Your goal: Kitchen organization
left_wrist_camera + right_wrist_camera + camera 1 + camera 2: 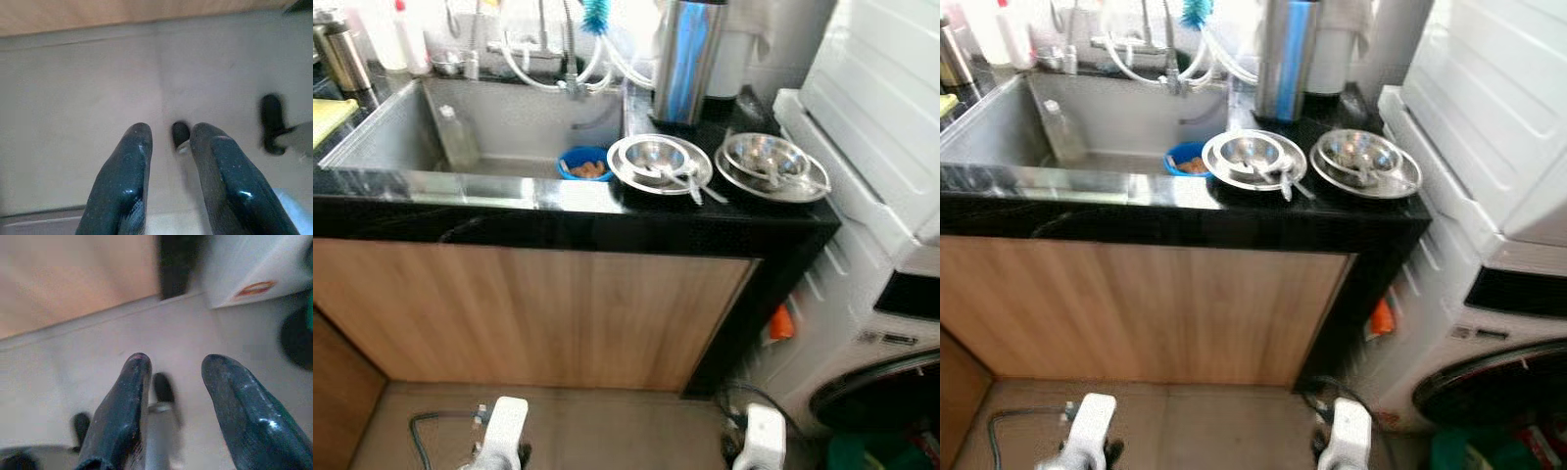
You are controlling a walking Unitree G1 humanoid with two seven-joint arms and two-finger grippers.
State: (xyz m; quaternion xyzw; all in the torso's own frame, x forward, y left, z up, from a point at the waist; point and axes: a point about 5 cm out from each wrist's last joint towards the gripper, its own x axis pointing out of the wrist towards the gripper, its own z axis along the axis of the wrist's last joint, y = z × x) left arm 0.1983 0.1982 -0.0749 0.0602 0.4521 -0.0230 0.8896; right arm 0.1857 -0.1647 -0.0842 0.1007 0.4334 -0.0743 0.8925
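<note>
Both pincers hang low, slightly parted, empty; right pincer nearer steel bowls up ahead on counter.

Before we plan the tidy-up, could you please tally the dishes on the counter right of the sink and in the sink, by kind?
Steel plates: 2, one nearer the sink, one to its right
Steel bowls: 2, one on each plate, the other
Blue bowl in the sink: 1
Total: 5
</note>
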